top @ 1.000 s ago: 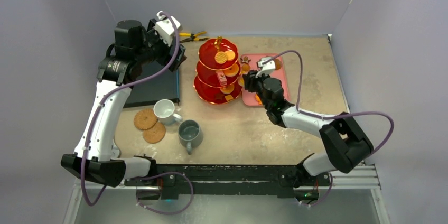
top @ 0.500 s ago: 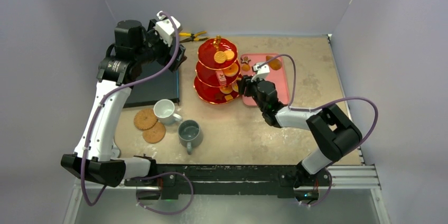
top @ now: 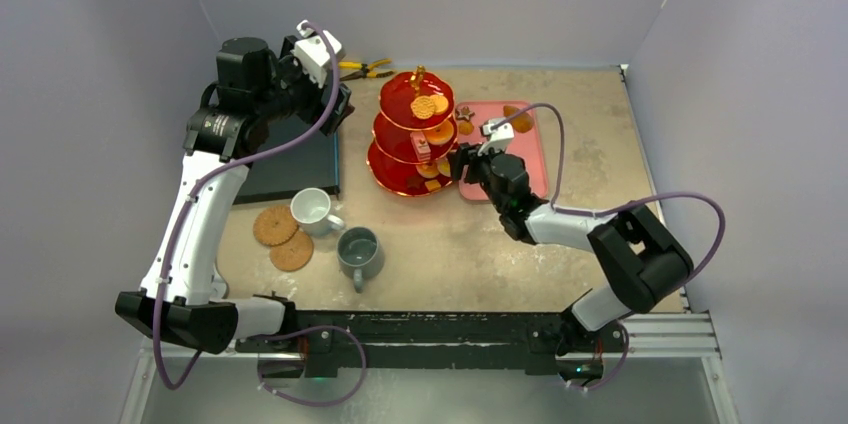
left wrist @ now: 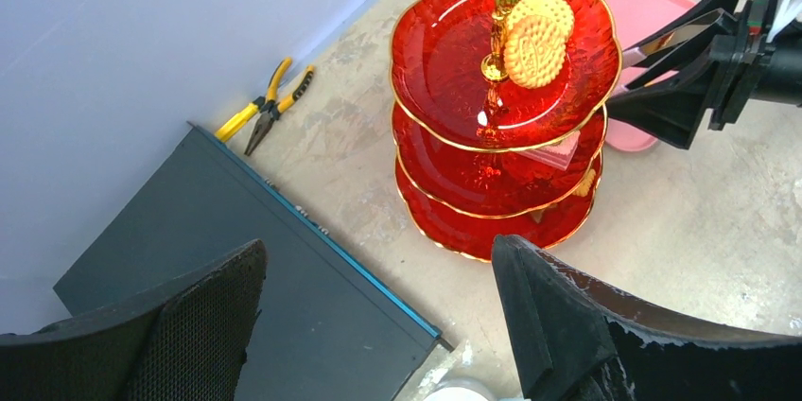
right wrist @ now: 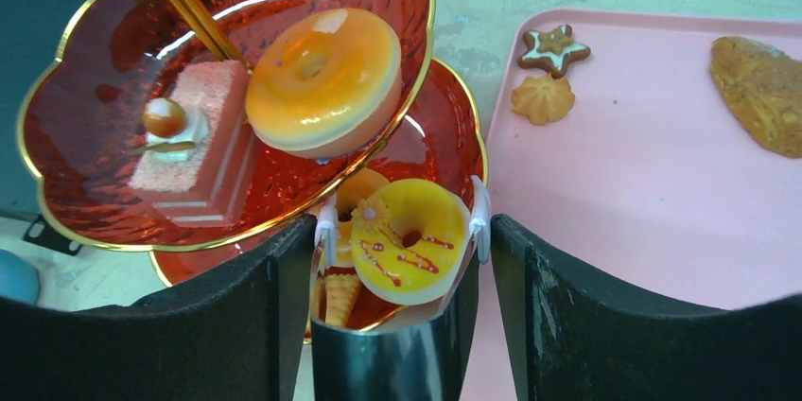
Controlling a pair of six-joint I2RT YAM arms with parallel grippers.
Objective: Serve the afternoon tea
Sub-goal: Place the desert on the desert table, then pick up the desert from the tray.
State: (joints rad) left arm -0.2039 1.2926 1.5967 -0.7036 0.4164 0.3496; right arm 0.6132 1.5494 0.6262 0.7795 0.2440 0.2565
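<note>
Grey mug (top: pixel 359 253): upright on the table (top: pixel 600 134), nearest the arm bases, handle toward the near edge.
Cork coasters (top: pixel 283 238): two, flat, touching each other, left of the grey mug; both mugs stand off them.
White mug (top: pixel 313 210): upright, just right of the far coaster, handle pointing right.
Right gripper (right wrist: pixel 402 231): reaches left across the near-left corner of the pink tray (top: pixel 535 169) to the stand; fingers part open around the yellow doughnut.
Yellow doughnut (right wrist: pixel 409 240): iced, red flecks, loose between the two white pads; it sits over the right rim of the lowest tier, under the edge of the middle tier. Contact with the plate: cannot tell.
Stand (top: pixel 400 134): red, three tiers, gold handle, upright mid-table, the tray just to its right.
Lowest tier: an orange ring and a ridged biscuit (right wrist: pixel 339 299) lie behind the yellow doughnut.
Middle tier: orange-glazed doughnut (right wrist: pixel 322 79) beside a pink cake slice (right wrist: pixel 194 136).
Top tier: two round waffle biscuits (left wrist: pixel 537 27), overlapping, by the handle.
Tray contents: star biscuit (right wrist: pixel 553 46), small swirl cookie (right wrist: pixel 542 98), brown pastry (right wrist: pixel 761 89) at the far right.
Dark slab (top: pixel 295 159): flat, left of the stand.
Left gripper (left wrist: pixel 378 325): raised over the slab's far right part, fingers spread wide, nothing between them.
Pliers (top: pixel 362 69): yellow handles, by the far wall, left of the stand.
</note>
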